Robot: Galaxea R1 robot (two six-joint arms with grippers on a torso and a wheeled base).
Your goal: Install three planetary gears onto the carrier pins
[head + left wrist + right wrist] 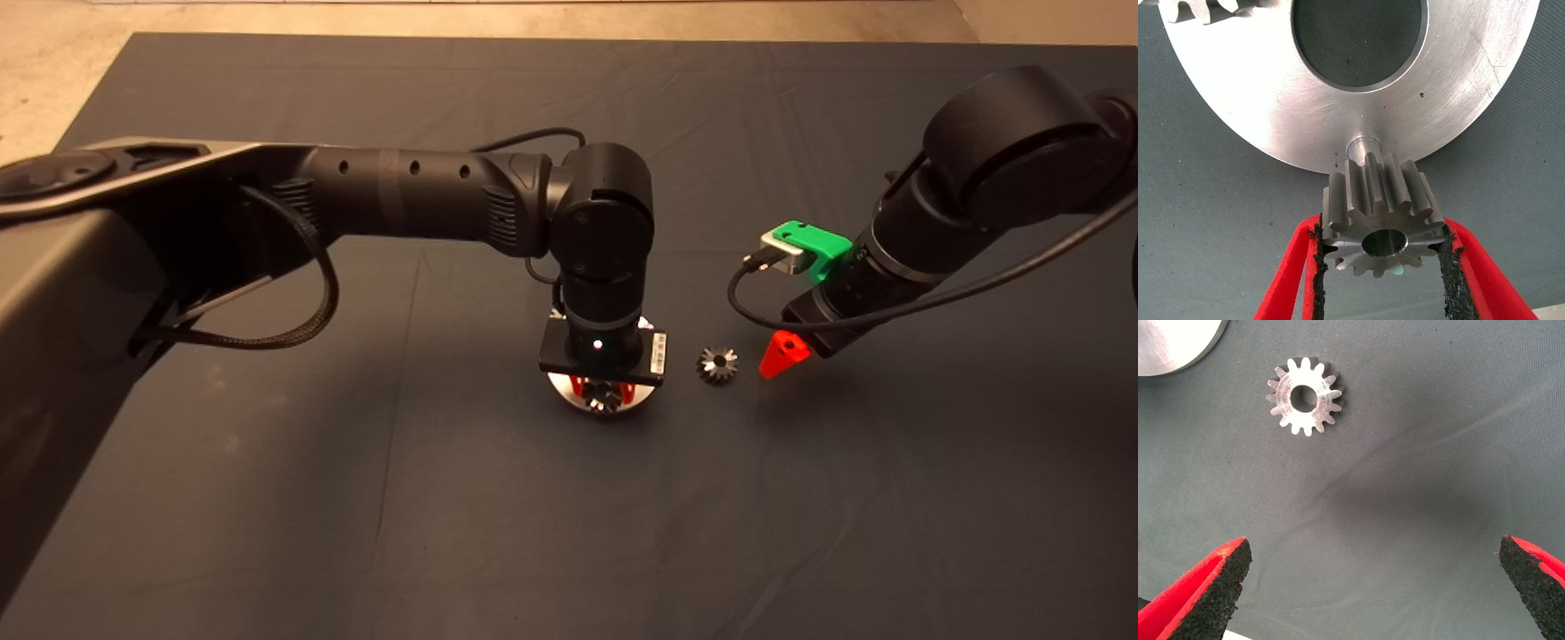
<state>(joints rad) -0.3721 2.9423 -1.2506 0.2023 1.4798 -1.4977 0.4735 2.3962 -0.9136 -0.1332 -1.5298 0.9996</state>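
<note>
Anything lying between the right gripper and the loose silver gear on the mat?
Nothing: only bare dark mat separates the right gripper from the small toothed silver gear, per the right wrist view.

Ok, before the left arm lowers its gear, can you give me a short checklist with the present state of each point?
1. Left gripper holds a gear by its sides: ok.
2. Gear's centre hole free of the pads: ok.
3. A pin on the disc stands bare just beyond the gear: ok.
4. Hole exactly in line with that pin: cannot tell.
5. Right gripper open and apart from the disc: ok.
6. Spare gear flat on the mat, clear of the disc: ok.
</note>
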